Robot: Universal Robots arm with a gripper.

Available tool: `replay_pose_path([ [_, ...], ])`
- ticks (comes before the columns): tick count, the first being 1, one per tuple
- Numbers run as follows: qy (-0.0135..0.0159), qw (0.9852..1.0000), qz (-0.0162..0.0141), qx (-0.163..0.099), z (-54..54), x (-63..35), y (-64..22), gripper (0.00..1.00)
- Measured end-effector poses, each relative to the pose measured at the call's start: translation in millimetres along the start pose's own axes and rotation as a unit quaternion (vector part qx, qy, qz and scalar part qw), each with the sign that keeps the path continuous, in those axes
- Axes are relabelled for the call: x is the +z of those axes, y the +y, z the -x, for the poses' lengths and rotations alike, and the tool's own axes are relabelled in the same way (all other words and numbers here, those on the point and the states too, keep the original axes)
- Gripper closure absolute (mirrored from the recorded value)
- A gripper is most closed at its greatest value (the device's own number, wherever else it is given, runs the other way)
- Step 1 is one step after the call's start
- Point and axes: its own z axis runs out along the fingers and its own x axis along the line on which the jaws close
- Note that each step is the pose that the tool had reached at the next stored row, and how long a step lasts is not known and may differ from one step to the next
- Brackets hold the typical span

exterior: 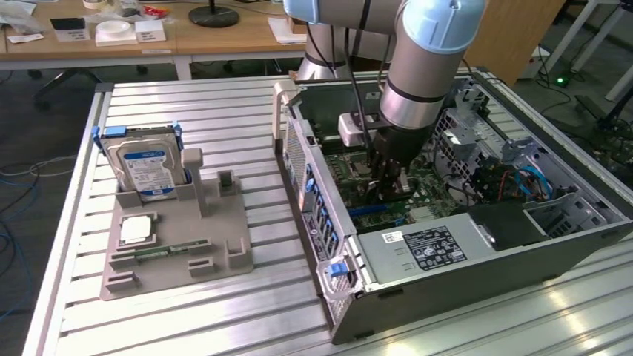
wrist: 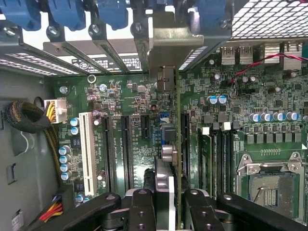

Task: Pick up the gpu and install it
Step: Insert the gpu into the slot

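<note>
Gripper (wrist: 169, 202) clenched on gpu (wrist: 179, 144), card held edge-on above motherboard (wrist: 130, 101) slots inside computer case (exterior: 475, 256).

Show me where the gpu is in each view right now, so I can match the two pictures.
Exterior view: the gpu hangs edge-on under the gripper, inside the open computer case, just above the motherboard.
Wrist view: the gpu runs edge-on up the middle, held between the fingers.
Shared landmark: the green motherboard.

Robotics lab (aluminium bench (exterior: 198, 111), open computer case (exterior: 475, 245)).
</note>
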Motion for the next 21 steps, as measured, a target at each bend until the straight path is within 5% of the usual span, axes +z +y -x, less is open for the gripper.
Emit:
replay_pose_path([
  [21, 0.0000, 1.0000, 0.0000, 0.000, -1.5, 7.6, 5.0, 0.72],
])
